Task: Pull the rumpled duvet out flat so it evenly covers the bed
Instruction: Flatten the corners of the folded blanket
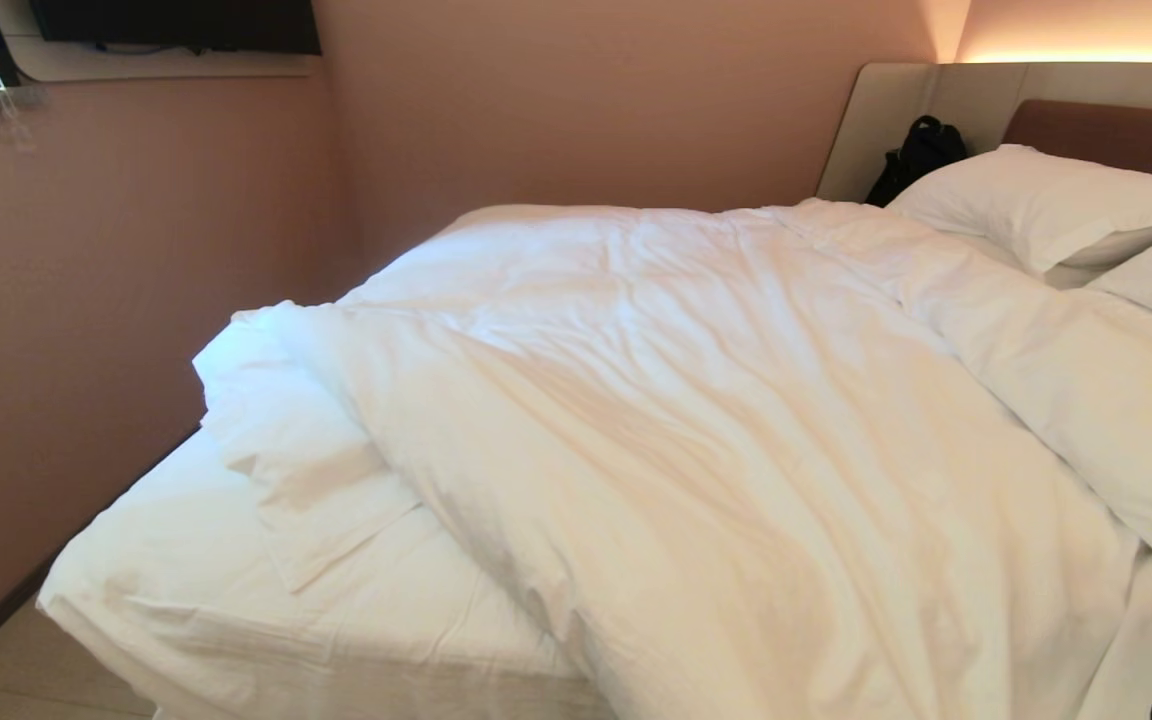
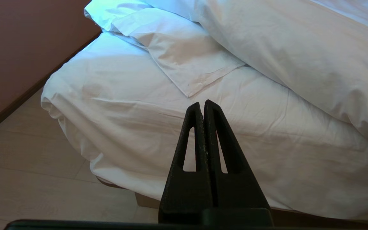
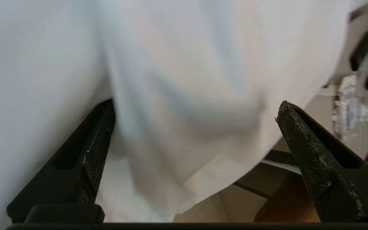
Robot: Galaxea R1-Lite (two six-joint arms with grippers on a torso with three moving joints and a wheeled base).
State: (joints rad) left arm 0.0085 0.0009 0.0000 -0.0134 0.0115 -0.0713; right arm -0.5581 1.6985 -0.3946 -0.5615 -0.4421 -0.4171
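Here, duvet [image 1: 736, 420] lies rumpled, bed [image 1: 236, 620] corner bare; my right pincer [image 3: 193, 127] spread wide against its fabric; left pincer [image 2: 202, 107] clenched, empty.

White duvet [image 1: 696, 400], pink wall [image 1: 136, 280]

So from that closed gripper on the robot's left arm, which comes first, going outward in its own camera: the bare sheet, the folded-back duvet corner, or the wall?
From the left gripper, shut and hanging at the foot of the bed:
1. The sheet, just beyond the tips.
2. The folded duvet corner, lying on the sheet farther up the bed.
3. The wall, past the bed's far side.
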